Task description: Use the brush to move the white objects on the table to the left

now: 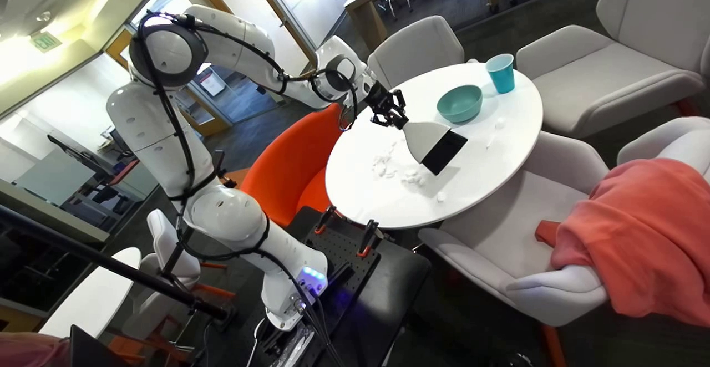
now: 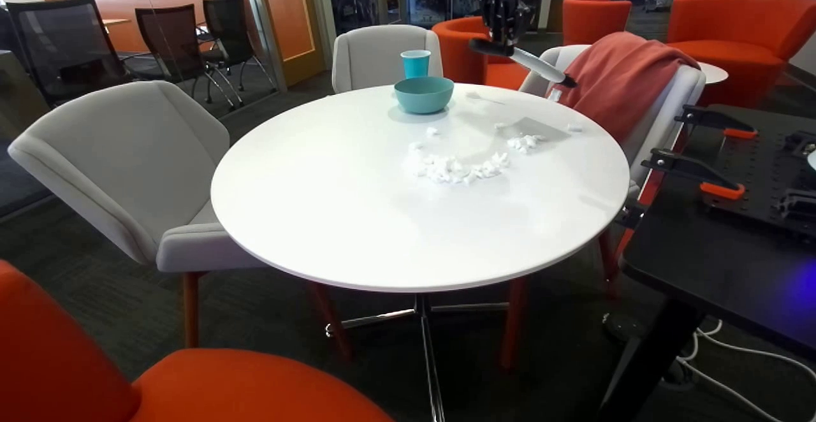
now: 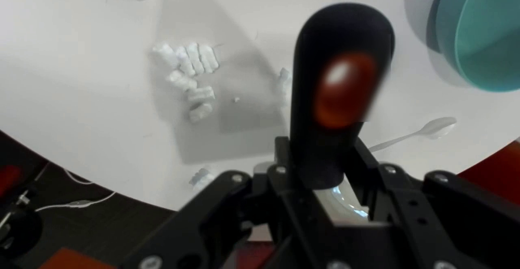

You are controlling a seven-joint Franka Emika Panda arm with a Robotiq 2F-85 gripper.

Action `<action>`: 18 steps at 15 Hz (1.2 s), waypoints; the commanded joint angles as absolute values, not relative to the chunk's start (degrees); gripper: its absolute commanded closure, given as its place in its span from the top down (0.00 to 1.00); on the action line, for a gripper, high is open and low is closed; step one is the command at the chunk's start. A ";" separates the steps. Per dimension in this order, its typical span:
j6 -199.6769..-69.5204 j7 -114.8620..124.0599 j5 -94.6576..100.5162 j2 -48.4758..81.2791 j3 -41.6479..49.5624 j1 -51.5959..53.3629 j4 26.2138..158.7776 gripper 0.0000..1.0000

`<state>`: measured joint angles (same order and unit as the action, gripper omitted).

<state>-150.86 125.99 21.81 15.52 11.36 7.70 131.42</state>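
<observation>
Orange chair (image 2: 229, 387) foremost — bowl (image 2: 423, 97), cup (image 2: 415, 64) beyond white scraps (image 2: 456, 170), brush (image 2: 540, 66) aloft.

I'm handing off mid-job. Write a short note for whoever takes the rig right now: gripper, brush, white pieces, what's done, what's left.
Gripper: closed on the black handle of the brush, holding it above the round white table, clear of its surface.
White pieces: on the table in a main cluster and a smaller clump, with a few strays.
Done: brush in the grip. Any sweeping so far can't be told from these pictures.
Left: probably lower the brush and sweep the pieces left, staying clear of the teal bowl.
</observation>
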 commanded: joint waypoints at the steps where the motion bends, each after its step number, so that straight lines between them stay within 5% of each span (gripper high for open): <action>1: -149.06 123.21 16.98 18.06 10.64 4.45 130.17 0.12; 18: -156.80 107.30 -2.44 24.33 3.75 2.61 130.25 0.12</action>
